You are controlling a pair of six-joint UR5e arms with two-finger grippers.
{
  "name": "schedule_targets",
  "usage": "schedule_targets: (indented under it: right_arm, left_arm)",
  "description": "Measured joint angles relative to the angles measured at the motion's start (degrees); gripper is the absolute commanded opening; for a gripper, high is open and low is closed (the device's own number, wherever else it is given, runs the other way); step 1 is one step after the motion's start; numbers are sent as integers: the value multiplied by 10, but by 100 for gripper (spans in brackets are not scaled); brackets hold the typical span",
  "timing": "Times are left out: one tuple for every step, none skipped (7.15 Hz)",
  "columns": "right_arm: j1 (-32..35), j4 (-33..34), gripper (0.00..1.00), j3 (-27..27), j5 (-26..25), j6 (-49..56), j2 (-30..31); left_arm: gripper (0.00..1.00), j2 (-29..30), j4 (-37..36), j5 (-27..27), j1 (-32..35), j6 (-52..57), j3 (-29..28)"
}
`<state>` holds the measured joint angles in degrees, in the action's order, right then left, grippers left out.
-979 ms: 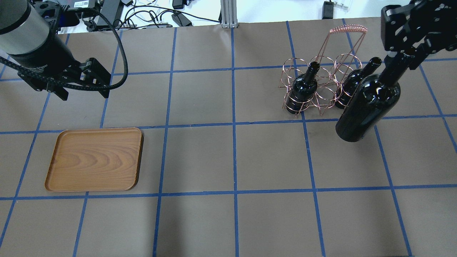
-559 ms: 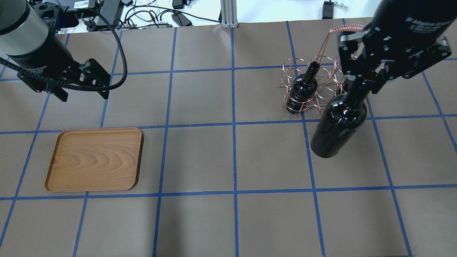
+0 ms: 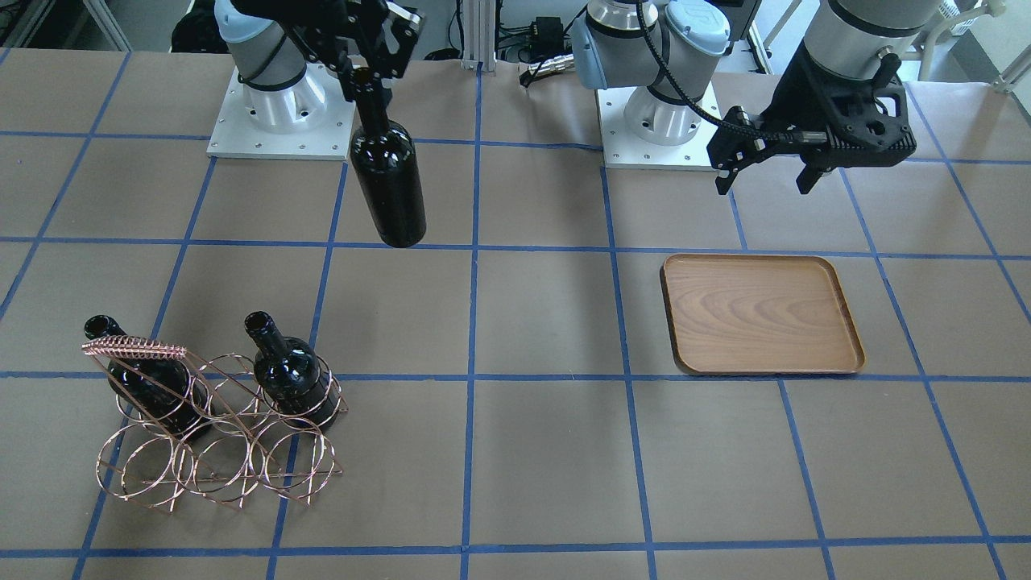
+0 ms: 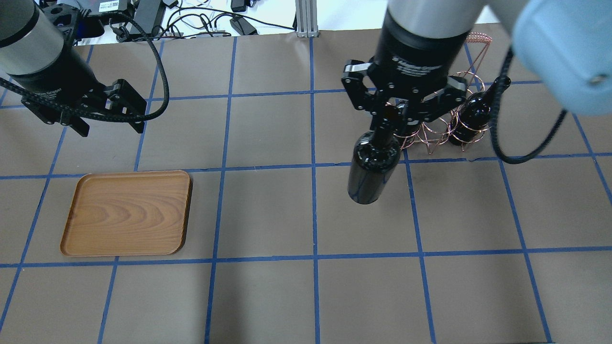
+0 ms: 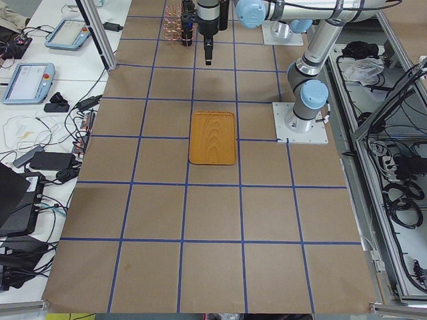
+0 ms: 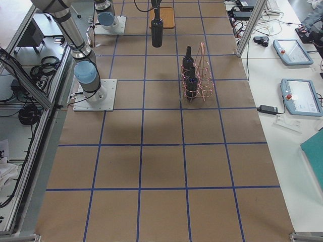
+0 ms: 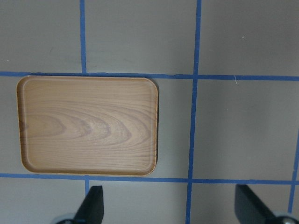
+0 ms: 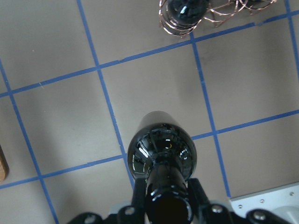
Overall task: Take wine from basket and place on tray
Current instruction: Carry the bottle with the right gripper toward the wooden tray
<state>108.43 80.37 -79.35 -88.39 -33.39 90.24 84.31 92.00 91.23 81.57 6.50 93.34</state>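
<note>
My right gripper (image 4: 389, 122) is shut on the neck of a black wine bottle (image 4: 372, 167) and holds it upright, well above the table, left of the basket. The bottle also shows in the front view (image 3: 391, 185) and the right wrist view (image 8: 161, 154). The copper wire basket (image 3: 217, 451) stands at the far right with two more bottles in it, one (image 3: 153, 379) beside the other (image 3: 286, 374). The brown wooden tray (image 4: 126, 212) lies bare at the near left. My left gripper (image 4: 112, 126) is open and empty above the table just beyond the tray (image 7: 88, 126).
Brown paper with a blue tape grid covers the table. Cables and power bricks (image 4: 191, 19) lie past the far edge. The two arm bases (image 3: 660, 121) stand on the robot's side. A wide stretch of table lies between bottle and tray.
My right arm has carried the bottle left, from beside the basket's right end to a spot left of the basket. The left arm has hardly moved.
</note>
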Motion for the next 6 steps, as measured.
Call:
schedule_targets:
  right_arm:
    - [28,33,24,2,-1,-35,-29]
    - [49,68,24,3,-2,-67,-58]
    - [65,102,24,3,-2,-90,-86]
    - [80,133,24,4,-2,-110,-111]
    - [93,159,24,4,-1,-129,-131]
    - [105,180,24,6,0,-150,-148]
  left_arm:
    - [100,0,0,0,-1,0,0]
    - [100,0,1,1,-1,0,1]
    - [100,0,2,1,-2,0,1]
    - [100,0,1,1,-2,0,1]
    - [100,0,1,1,-1,0,1]
    - [100,0,2,1,-1,0,1]
